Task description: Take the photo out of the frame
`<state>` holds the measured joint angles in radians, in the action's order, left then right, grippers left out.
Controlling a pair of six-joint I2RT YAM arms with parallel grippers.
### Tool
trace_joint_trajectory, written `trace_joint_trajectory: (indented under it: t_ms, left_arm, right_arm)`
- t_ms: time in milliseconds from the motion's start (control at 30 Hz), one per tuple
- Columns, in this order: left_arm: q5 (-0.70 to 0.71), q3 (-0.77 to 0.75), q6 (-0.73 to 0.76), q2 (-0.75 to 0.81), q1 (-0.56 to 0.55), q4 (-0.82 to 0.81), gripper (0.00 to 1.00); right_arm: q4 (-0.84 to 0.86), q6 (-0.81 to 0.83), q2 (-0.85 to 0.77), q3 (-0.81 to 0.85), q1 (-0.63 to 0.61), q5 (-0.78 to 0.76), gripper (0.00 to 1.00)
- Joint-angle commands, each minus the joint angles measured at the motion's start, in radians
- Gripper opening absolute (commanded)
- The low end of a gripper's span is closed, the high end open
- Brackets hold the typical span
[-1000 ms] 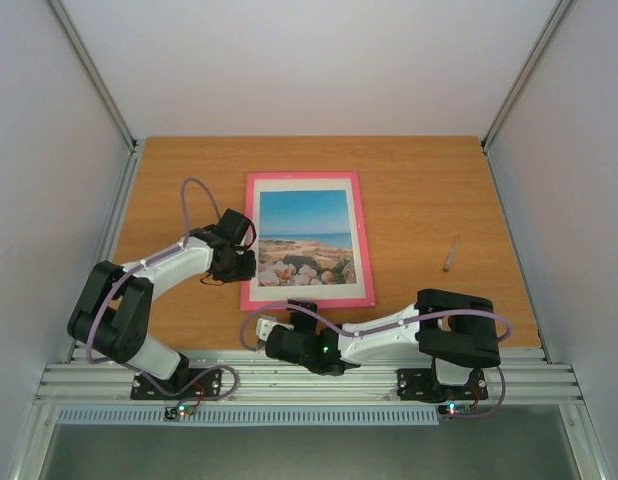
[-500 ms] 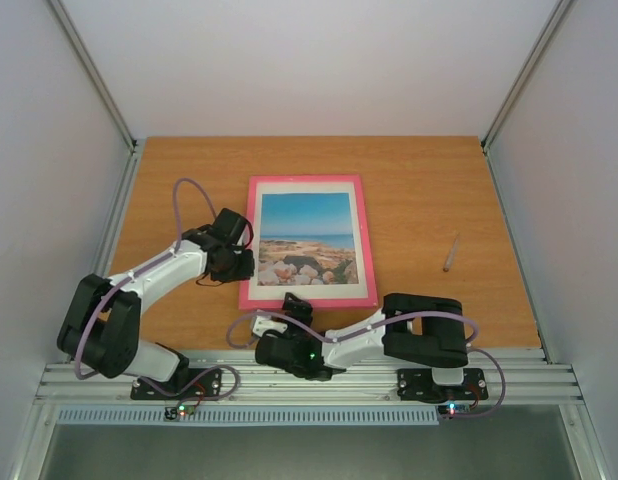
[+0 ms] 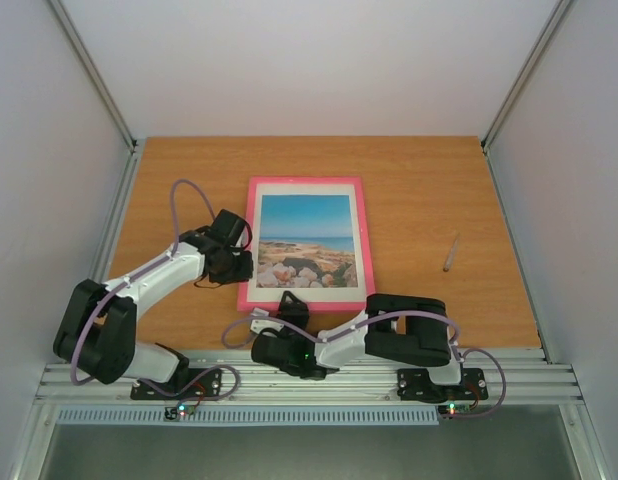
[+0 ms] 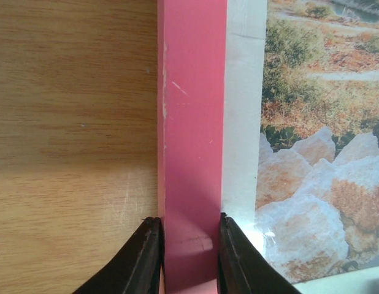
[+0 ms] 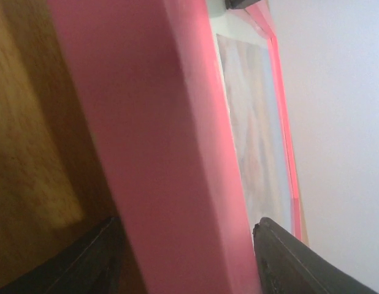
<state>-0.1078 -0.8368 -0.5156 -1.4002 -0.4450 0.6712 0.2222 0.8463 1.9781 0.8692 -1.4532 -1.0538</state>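
The pink frame (image 3: 252,240) is in the middle of the table, its near edge raised, with the seaside photo (image 3: 307,240) inside it, bordered by a white mat (image 4: 245,110). My left gripper (image 3: 243,268) is at the frame's left rail near its near corner. In the left wrist view its jaws are shut on that pink rail (image 4: 192,92), one outside, one on the mat side. My right gripper (image 3: 289,303) is at the frame's near rail. In the right wrist view the blurred rail (image 5: 159,122) fills the gap between its fingers (image 5: 281,257); whether they press it does not show.
A small pen-like stick (image 3: 451,252) lies on the wooden table (image 3: 419,180) to the right of the frame. White walls close in the table on three sides. A metal rail (image 3: 309,385) with the arm bases runs along the near edge.
The right arm has drawn in to the left with its jaws narrowing around the frame's near rail. The frame has shifted slightly. The left gripper keeps its hold.
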Motion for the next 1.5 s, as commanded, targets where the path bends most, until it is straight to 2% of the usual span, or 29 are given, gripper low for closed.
trace_joint_trajectory:
  t_ms: [0,233,467,600,800,1033,1267,1467]
  left_arm:
    - [-0.068,-0.002,-0.008,0.052,-0.006,-0.068,0.0]
    - [-0.122,0.03,-0.025,0.063,-0.006,-0.097,0.0]
    - [-0.131,0.017,-0.037,0.136,-0.003,-0.065,0.01]
    - [-0.115,-0.01,-0.048,0.214,0.015,-0.031,0.17]
    - [-0.087,-0.053,-0.084,0.404,0.098,0.037,0.44]
    - [0.1,-0.138,-0.076,0.675,0.149,0.165,0.79]
    - [0.269,-0.135,-0.08,0.886,0.151,0.226,0.89]
    - [0.29,-0.11,-0.078,0.983,0.149,0.246,0.9]
  right_arm:
    - [0.049,0.046,0.014,0.011,0.019,-0.009,0.55]
    - [0.103,0.103,0.014,0.01,0.024,-0.006,0.41]
    - [0.193,0.189,-0.057,-0.015,0.028,-0.02,0.14]
    - [0.241,0.257,-0.122,-0.034,0.028,-0.017,0.02]
    - [0.268,0.31,-0.231,-0.052,0.028,-0.012,0.01]
    - [0.258,0.36,-0.371,-0.018,0.033,0.029,0.01]
    - [0.241,0.302,-0.479,0.062,0.07,0.099,0.01]
    - [0.122,0.064,-0.588,0.175,0.127,0.253,0.01]
